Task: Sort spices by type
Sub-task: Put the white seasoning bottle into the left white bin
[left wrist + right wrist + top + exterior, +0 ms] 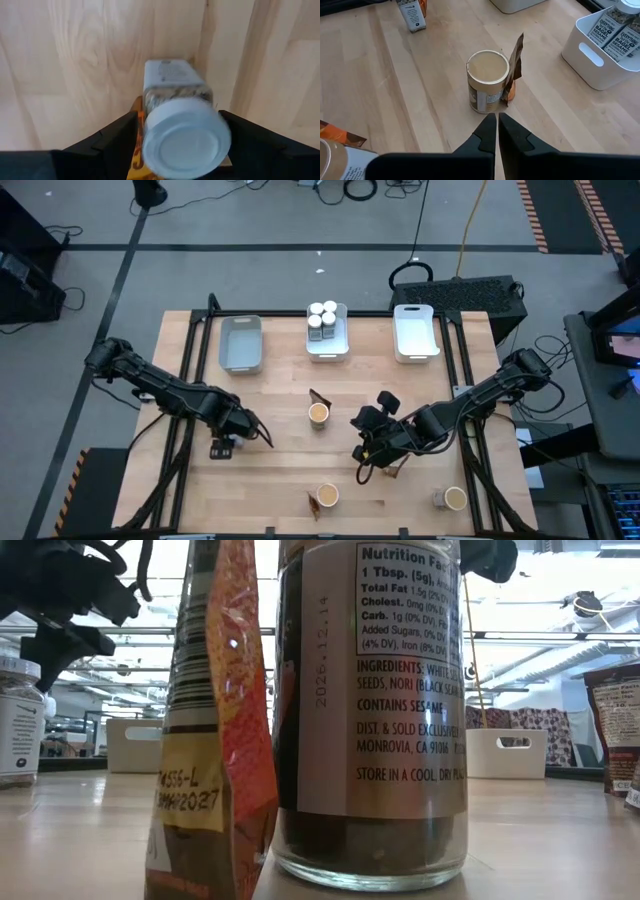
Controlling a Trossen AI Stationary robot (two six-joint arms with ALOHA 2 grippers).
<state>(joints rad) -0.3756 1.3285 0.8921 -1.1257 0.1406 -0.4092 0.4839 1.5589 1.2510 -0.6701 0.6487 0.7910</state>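
Observation:
A white-capped jar (181,142) stands on the table's near left part, with an orange-edged pouch (136,155) beside it. My left gripper (177,117) points down over the jar, open, one finger on either side of the white cap; no touch shows. From above, my left gripper (228,444) covers the jar. My right gripper (497,125) is shut and holds nothing. It hovers slanting down toward a tan-topped tub (487,80), against which a brown pouch (515,62) leans. Several jars (323,318) stand in the middle white tray (327,352).
A grey tray (240,343) and a white tray (416,333) flank the middle one at the far edge. Two more tubs (326,496) (455,498) stand near the front edge with a pouch beside the left one. In the low view, a jar (370,710) and a pouch (215,740) stand close.

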